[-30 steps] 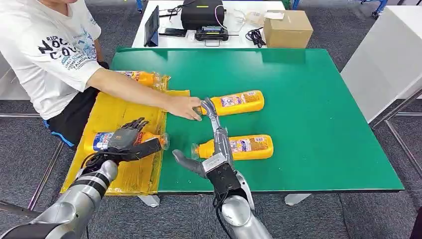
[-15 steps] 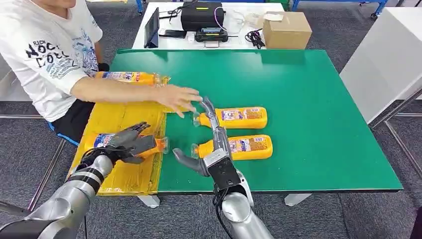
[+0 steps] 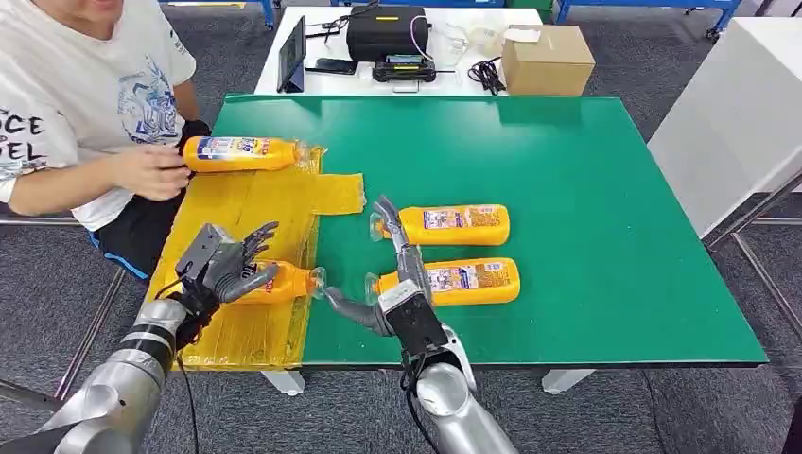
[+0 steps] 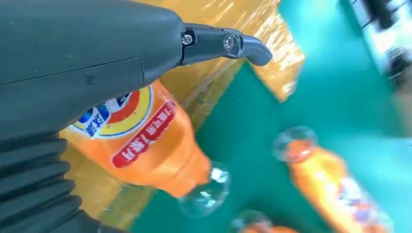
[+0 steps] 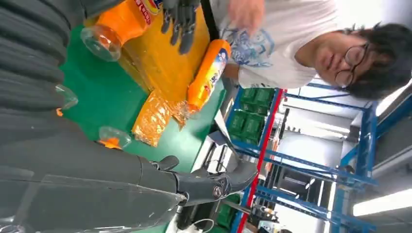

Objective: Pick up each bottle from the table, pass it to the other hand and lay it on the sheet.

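An orange bottle (image 3: pixel 279 282) (image 4: pixel 145 145) lies on the yellow sheet (image 3: pixel 236 203), its neck toward the green table (image 3: pixel 586 180). My left hand (image 3: pixel 225 265) is raised just over its base with the fingers spread and holds nothing. Two more orange bottles (image 3: pixel 456 224) (image 3: pixel 459 281) lie side by side on the table. My right hand (image 3: pixel 392 274) is open and stretched flat by their necks, fingers reaching toward the farther bottle's cap. Another bottle (image 3: pixel 236 153) (image 5: pixel 209 73) lies at the sheet's far end with a person's hand (image 3: pixel 151 170) beside its base.
A person sits at the table's left side, beside the sheet. Behind the green table a white table carries a cardboard box (image 3: pixel 547 57), a black case (image 3: pixel 383 28) and a tablet (image 3: pixel 288 52). The table's right half is bare green.
The person's hand left the farther table bottle, now lying nearer the other one, and went to the bottle at the sheet's far end. My left hand lifted off its bottle, fingers spreading.
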Motion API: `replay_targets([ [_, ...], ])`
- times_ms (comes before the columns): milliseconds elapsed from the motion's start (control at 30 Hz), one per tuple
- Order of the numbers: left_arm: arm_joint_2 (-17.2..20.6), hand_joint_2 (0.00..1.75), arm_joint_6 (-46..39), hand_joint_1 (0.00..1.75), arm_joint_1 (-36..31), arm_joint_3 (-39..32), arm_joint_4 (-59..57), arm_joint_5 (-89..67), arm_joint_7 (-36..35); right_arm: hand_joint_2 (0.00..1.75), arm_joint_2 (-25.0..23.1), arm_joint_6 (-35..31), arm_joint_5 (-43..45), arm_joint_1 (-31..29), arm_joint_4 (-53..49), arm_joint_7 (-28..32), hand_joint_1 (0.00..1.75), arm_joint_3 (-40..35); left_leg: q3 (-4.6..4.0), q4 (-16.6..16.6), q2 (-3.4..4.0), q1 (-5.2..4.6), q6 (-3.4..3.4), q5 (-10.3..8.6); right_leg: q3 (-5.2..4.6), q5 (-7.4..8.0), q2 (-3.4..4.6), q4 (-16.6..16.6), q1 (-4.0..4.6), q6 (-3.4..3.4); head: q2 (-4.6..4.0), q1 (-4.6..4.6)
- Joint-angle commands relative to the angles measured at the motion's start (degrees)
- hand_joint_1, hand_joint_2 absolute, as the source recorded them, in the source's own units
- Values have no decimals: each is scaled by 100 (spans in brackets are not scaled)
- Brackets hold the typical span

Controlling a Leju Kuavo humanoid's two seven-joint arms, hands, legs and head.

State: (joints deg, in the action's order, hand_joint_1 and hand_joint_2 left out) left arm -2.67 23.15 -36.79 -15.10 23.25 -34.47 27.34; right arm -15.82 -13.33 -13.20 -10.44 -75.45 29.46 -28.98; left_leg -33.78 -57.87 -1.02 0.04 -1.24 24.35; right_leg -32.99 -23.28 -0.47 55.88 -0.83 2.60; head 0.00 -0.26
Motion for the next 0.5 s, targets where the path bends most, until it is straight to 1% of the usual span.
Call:
replay_targets([
  [33,-119,0,-30,0,396,-319,-122,114,41,175,80,-25,15,-288,535,23,0,-12,9,8,15,-1,4,1,3,2,12,-6,0,-6,0,0],
  [67,-119,0,-30,0,396,-319,-122,114,41,175,80,-25,15,-288,535,23,0,-12,8,11,23,0,6,0,0,6,20,-9,1,-9,0,-2],
  [167,-226,0,-467,0,414,-315,69,462,370,175,112,-130,-79,-295,528,-35,0,-14,6,8,23,1,5,1,-1,6,21,-8,2,-7,0,-2],
  [200,-360,0,-1036,0,433,-315,312,714,656,175,194,-233,-317,-346,567,-206,0,-56,3,7,18,2,4,0,-1,5,16,-7,2,-7,0,0],
  [233,-445,0,-1283,0,427,-337,431,893,679,175,287,-311,-606,-413,625,-368,0,-117,0,8,20,3,5,-2,-5,8,17,-10,3,-9,0,0],
  [267,-575,0,-1852,0,460,-418,716,1066,933,175,489,-530,-1347,-595,826,-808,0,-258,-6,5,12,4,4,-3,-8,8,9,-8,4,-7,0,0],
  [300,-733,0,-2617,0,559,-552,1195,1267,1266,175,655,-407,-1774,-768,1063,-1249,0,-355,-4,2,4,4,2,-2,-5,4,2,-6,3,-4,0,0],
  [333,-842,0,-3187,0,813,-395,1990,1564,1266,175,732,-337,-2001,-876,1194,-1429,0,-371,-13,0,10,7,2,-4,-13,10,5,-11,7,-5,0,0],
  [367,-855,175,-4234,0,1099,-88,2673,1745,1266,175,891,-289,-2448,-1071,1476,-1742,0,-389,-18,1,19,11,2,-5,-16,16,10,-16,11,-8,0,0],
  [400,-904,175,-4497,0,1141,-156,2847,1886,1266,175,938,-249,-2545,-1111,1554,-1862,0,-369,-27,1,18,6,-1,-7,-26,17,9,-13,7,-3,0,2],
  [467,-735,175,-4928,0,1552,455,3598,1995,1266,175,1194,17,-2882,-1239,1730,-2142,0,-379,-39,-2,30,10,0,-6,-40,19,16,-13,11,-5,0,2],
  [500,-700,175,-5071,0,1621,575,3721,1990,1266,175,1247,48,-2989,-1248,1726,-2239,0,-397,-36,0,36,7,0,-4,-44,21,22,-11,7,-4,0,-2],
])
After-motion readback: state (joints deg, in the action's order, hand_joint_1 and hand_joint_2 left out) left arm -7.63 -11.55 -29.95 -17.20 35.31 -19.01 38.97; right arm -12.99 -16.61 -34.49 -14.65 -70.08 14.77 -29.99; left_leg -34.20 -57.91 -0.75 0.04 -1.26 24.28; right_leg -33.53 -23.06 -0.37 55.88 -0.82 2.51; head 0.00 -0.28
